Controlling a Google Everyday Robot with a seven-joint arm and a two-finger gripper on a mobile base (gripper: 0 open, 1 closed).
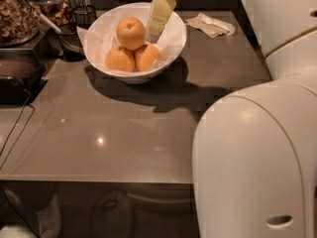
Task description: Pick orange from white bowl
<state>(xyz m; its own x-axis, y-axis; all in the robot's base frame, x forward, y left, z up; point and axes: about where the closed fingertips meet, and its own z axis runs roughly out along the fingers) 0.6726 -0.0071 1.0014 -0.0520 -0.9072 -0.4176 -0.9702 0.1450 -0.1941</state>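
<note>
The white bowl (171,51) stands at the far middle of the grey table. It holds three fruits. The orange (131,32) lies on top, with a small dark stem dimple. Two paler fruits (120,59) lie under it. My gripper (159,20) hangs over the bowl's right half, just right of the orange, its pale finger (158,23) pointing down into the bowl. It holds nothing that I can see. My white arm (257,152) fills the right foreground.
A crumpled napkin (214,25) lies at the far right of the table (124,133). Dark glass cups (79,19) and a jar (17,14) stand at the far left beside a dark tray (17,78). A cable (15,133) runs down the left.
</note>
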